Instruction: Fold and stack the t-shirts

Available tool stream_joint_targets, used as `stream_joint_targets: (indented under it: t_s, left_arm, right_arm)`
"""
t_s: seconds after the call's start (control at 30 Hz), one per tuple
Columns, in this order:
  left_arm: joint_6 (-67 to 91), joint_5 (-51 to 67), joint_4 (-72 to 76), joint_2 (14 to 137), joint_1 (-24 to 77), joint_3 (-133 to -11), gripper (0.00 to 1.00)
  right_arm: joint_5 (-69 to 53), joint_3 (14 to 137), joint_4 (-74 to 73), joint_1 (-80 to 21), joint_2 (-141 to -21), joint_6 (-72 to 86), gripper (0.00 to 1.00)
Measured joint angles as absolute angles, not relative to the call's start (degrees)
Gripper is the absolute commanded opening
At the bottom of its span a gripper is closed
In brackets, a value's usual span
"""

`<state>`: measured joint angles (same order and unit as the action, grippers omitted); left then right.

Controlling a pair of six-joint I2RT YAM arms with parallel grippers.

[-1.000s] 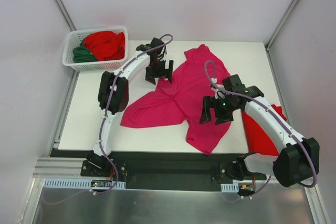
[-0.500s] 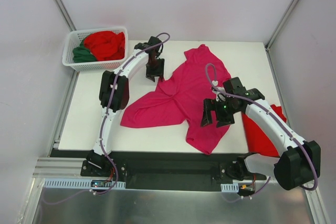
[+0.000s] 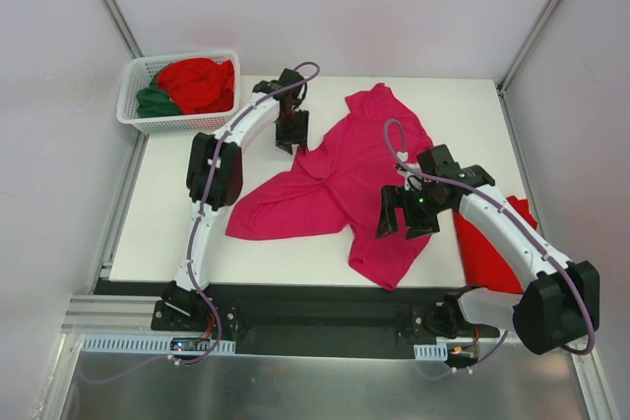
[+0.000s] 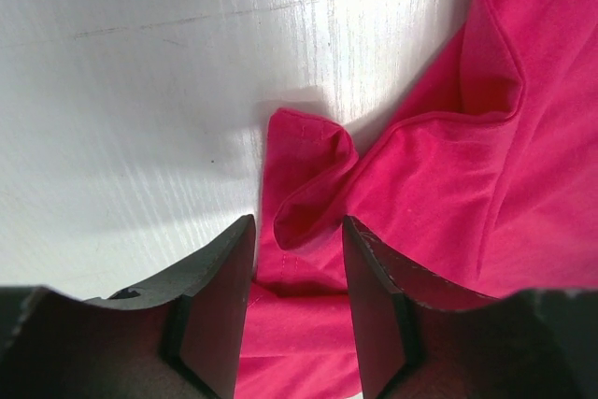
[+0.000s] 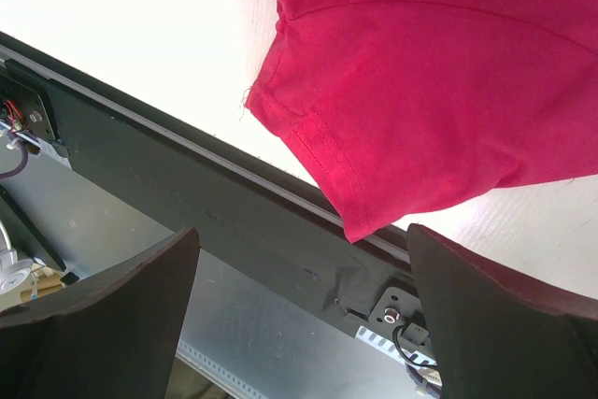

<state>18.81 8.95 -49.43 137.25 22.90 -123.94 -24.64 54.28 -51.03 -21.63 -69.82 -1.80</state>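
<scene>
Your left gripper (image 4: 297,240) has its jaws drawn in close on a bunched sleeve fold of the magenta t-shirt (image 3: 335,184). The cloth fills the gap between them, and bare white table (image 3: 177,233) lies just outside the left finger. The rest of that shirt spreads crumpled away from those jaws towards your right gripper (image 3: 402,215). The right gripper hangs with its jaws spread wide over the shirt's near hem corner and holds nothing. Below and between those open jaws the hem ends right at the table's near edge, and a black rail (image 5: 187,175) runs just beyond it. A red t-shirt (image 3: 487,253) lies outside the right jaws, partly under that arm. Far out past the left jaws, off the table corner, a white lattice basket (image 3: 133,110) holds more red shirts (image 3: 197,84) and a dark green shirt (image 3: 156,100).
</scene>
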Motion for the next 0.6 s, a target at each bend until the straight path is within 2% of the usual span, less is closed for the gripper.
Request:
stream_joint_targets:
  t_s: [0.1, 0.27, 0.43, 0.6]
  left_arm:
    - [19.05, 8.99, -49.52, 137.25, 23.18, -123.87, 0.44]
    - [19.55, 9.41, -49.63, 137.25, 23.88, -123.72, 0.29]
    - [20.01, 9.91, -49.76, 137.25, 24.12, -123.70, 0.00]
    - [19.92, 9.85, -49.95, 137.25, 24.40, -123.70, 0.00]
  right_arm:
    - [-24.64, 54.15, -51.03, -21.63, -69.82, -1.83, 0.96]
    - [-24.64, 53.65, -51.22, -21.63, -69.82, -1.98, 0.96]
    - [-24.64, 53.49, -51.24, -21.63, -69.82, -2.02, 0.96]
    - [-24.64, 52.51, -51.33, -21.63, -69.82, -2.00, 0.96]
